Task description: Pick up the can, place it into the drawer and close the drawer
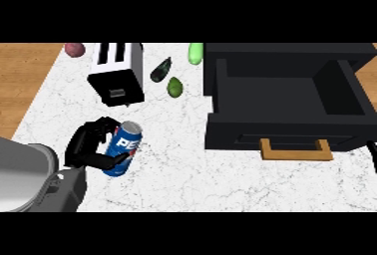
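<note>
White speckled marble counter, wooden surface at the far left and far right edges. Resting on it: a black open drawer with a tan handle, a toaster, a dark eggplant, an avocado, a light green vegetable and a reddish item at the far edge.

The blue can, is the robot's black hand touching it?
Touching. In the head view the left hand curls its fingers and thumb round the blue can.

A smooth, rounded grey forearm is seen, ended by a glossy black robot hand with jointed fingers.
</note>
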You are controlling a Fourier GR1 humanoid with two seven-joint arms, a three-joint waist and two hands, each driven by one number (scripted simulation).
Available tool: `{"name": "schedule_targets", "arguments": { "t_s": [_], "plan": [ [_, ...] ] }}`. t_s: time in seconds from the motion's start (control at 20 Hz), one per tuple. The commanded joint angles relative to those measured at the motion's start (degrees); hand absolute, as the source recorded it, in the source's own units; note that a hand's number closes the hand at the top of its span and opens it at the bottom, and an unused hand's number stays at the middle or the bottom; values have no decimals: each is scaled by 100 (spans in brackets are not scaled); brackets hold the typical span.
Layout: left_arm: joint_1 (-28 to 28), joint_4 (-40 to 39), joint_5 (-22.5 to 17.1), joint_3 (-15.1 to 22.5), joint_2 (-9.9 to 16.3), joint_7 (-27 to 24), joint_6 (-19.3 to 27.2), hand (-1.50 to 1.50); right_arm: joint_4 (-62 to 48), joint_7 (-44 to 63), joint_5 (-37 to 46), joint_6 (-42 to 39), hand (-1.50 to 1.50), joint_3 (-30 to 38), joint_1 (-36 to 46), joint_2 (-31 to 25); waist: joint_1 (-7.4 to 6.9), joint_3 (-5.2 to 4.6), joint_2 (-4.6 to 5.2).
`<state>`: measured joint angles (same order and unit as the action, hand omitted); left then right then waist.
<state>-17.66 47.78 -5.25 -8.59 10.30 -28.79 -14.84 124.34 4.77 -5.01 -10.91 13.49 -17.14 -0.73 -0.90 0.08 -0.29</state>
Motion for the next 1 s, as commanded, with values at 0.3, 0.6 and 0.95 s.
{"name": "schedule_targets", "arguments": {
  "t_s": [0.3, 0.6, 0.95],
  "plan": [
    [-222, 2248, -39, 196, -484, 1958, 1493, 150, 306, 594, -43, 182, -150, 44, 393, -124, 59, -5, 12],
    [-649, 3071, 454, 740, -922, 2784, 2233, 150, -26, -310, -46, -126, -150, 45, -206, 67, 123, -4, 17],
    [-1510, 3167, 549, 1421, -1025, 3697, 2773, 150, 220, 102, -168, -48, -150, 165, -5, 39, 144, -7, 27]
  ]
}}
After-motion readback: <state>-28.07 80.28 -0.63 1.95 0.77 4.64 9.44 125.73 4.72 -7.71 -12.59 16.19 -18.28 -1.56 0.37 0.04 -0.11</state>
